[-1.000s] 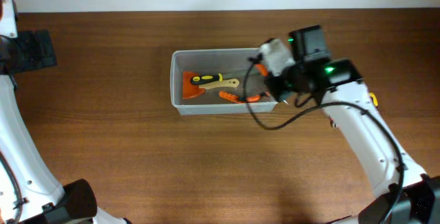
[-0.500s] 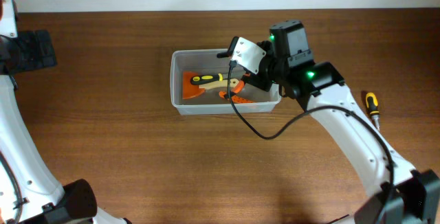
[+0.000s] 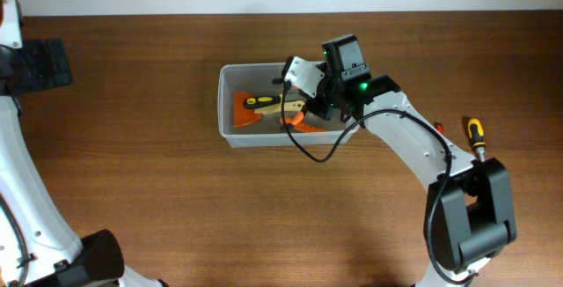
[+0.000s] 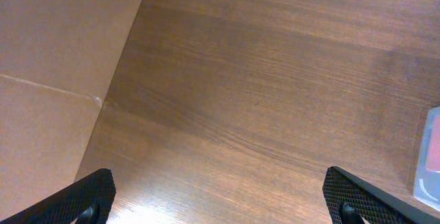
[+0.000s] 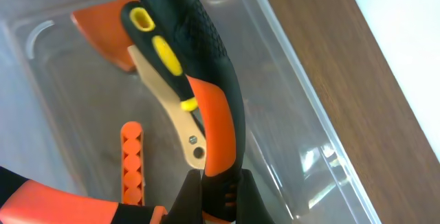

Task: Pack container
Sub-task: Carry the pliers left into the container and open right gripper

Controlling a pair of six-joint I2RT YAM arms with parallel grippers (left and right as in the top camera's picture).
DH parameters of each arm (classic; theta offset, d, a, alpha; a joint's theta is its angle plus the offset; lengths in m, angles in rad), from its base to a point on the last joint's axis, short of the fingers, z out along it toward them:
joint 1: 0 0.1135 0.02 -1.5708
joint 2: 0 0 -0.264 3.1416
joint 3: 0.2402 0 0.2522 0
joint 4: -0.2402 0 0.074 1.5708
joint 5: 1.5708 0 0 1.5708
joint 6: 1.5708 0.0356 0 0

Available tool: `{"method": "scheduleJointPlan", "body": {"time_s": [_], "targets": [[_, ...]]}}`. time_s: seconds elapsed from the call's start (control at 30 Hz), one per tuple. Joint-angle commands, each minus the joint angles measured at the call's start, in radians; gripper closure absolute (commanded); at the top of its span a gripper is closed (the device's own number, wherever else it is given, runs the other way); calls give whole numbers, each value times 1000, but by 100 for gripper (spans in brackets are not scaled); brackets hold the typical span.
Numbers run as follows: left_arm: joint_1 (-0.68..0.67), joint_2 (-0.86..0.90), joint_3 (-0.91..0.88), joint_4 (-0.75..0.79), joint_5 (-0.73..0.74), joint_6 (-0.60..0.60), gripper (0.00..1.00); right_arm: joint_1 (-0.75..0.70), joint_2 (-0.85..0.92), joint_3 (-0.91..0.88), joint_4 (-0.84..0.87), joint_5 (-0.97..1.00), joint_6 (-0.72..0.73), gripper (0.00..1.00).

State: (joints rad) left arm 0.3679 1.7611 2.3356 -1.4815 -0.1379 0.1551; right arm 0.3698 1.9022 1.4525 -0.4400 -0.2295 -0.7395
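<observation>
Right tool (image 5: 214, 203) is pinching an orange-black handle (image 5: 216, 124), so I'd lower it flat into the container's (image 5: 302, 148) 3 o'clock end before releasing.

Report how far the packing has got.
Done: the orange-bladed scraper lies in the clear plastic rectangular bin. In hand: the right tool grips a black-and-orange handled implement over its interior. Left: the yellow-and-black screwdriver lies outside on the wooden table.

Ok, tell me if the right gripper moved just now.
Yes. The right gripper, holding a black-and-orange tool, moved left from the container's right end toward its middle.
</observation>
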Motion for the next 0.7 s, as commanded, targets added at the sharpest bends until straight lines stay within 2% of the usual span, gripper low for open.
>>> {"method": "scheduleJointPlan", "body": {"time_s": [0.0,0.27,0.5,0.53,0.57,0.6,0.67], "targets": [[6,-28,3,-2,11,-16,1,-21,29,19,10,8,85,96],[6,-28,3,-2,11,-16,1,-27,47,19,9,108,98,96],[6,-28,3,-2,11,-16,1,-57,47,19,-5,106,94,94],[6,-28,3,-2,11,-16,1,-58,47,19,-14,106,94,82],[6,-28,3,-2,11,-16,1,-59,47,19,-24,106,94,59],[6,-28,3,-2,11,-16,1,-57,47,19,-35,106,94,42],[6,-28,3,-2,11,-16,1,-53,42,20,-42,108,94,21]]}}
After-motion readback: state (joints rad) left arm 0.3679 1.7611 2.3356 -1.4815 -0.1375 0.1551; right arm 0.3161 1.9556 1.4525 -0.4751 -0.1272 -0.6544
